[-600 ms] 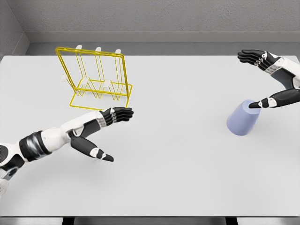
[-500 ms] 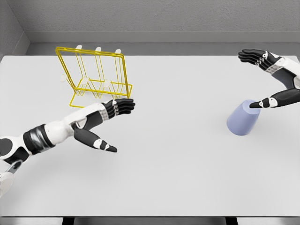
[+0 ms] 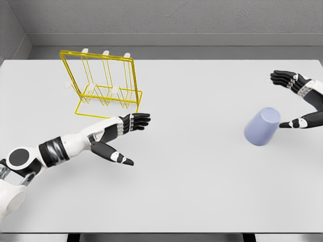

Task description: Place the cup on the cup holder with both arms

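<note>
Two hands are in my head view, both empty, with the table [image 3: 192,191] stretching white between them. Starting at the left, my left arm comes in from about eight o'clock, and the left hand [image 3: 123,133] hovers over the table with its fingers [image 3: 139,121] stretched out flat and the thumb [image 3: 120,159] splayed well away from them toward five o'clock; I read it as wide and holding nothing. Just beyond those fingers, toward eleven o'clock, stands the cup holder [image 3: 103,80], a yellow wire rack sitting upright on its base frame with white-tipped pegs along the top. The hand is near its front edge, but I cannot tell whether they touch.

Moving across to the right, the cup [image 3: 262,127] is a pale lavender tumbler on the table, tilted, its closed end toward one o'clock. It is well apart from the rack, out near three o'clock of the table's middle. My right hand [image 3: 302,103] enters from the right edge, spread wide: the fingers [image 3: 285,78] reach toward ten o'clock above the cup, and the thumb [image 3: 292,123] points at the cup's upper end, just beside it. It grips nothing.
</note>
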